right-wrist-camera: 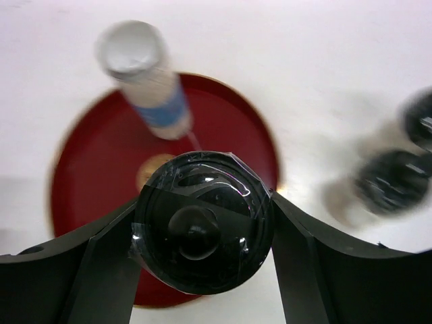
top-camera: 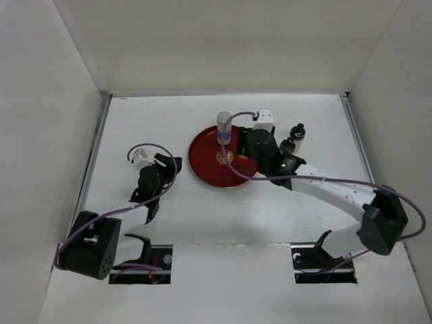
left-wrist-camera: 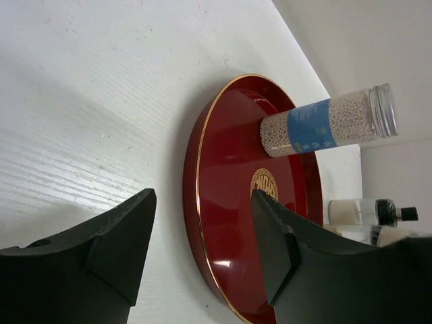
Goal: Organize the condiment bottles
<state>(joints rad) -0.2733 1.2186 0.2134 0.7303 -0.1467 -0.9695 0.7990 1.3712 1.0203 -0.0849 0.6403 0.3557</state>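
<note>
Gripping: right gripper (right-wrist-camera: 202,202) clamps short bottle (right-wrist-camera: 201,226) by its glossy round black cap.
Left gripper (left-wrist-camera: 202,223): half open, empty.
Tray (top-camera: 202,158): glossy red disc; bead-filled tall bottle (top-camera: 224,131) at twelve o'clock.

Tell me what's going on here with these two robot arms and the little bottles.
The right gripper is closed on a black-topped bottle by the right side of the red tray, where the tall blue-banded bottle already stands. The two other short bottles stand on the table to the tray's right. The left gripper is open and empty, left of the tray.
</note>
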